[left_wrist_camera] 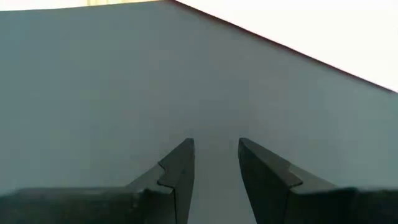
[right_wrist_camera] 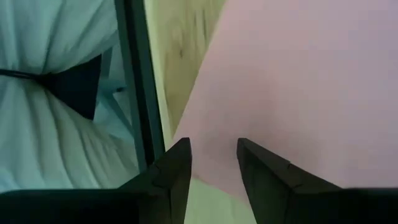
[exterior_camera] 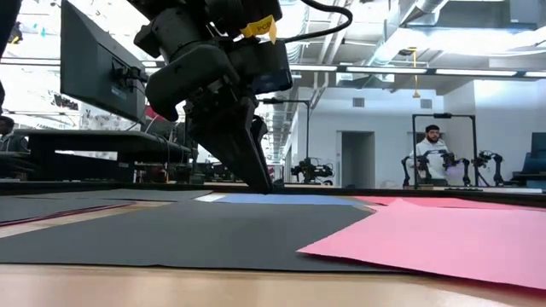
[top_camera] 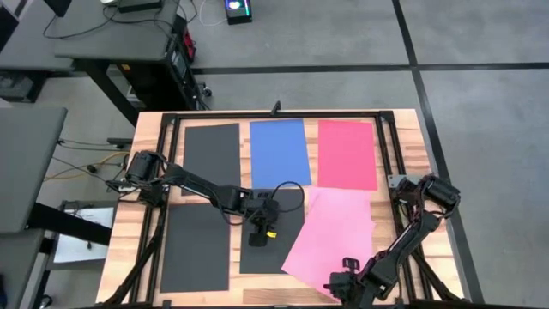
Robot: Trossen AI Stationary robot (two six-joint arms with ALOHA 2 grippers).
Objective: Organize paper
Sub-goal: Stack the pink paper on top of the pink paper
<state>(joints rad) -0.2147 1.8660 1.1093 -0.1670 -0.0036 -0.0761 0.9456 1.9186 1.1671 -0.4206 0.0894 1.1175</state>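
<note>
Seven sheets of paper lie flat on the wooden desk. Along the 12 o'clock edge sit a dark grey sheet toward 10 o'clock, a blue sheet at 12 o'clock, and a red sheet toward 2 o'clock, side by side with narrow gaps between them. Along the 6 o'clock edge, another dark grey sheet lies toward 8 o'clock, and a third dark grey sheet sits at 6 o'clock. A pink sheet lies skewed over another pink sheet toward 4 o'clock, its edge overlapping that middle dark sheet. The left end effector points down at the middle dark grey sheet, its tips a little above the paper in the low view; its fingers stand slightly apart with nothing between them. The right end effector is at the 5 o'clock corner of the skewed pink sheet, fingers parted a little over the sheet's edge, gripping nothing. A person stands in the room beyond.
</note>
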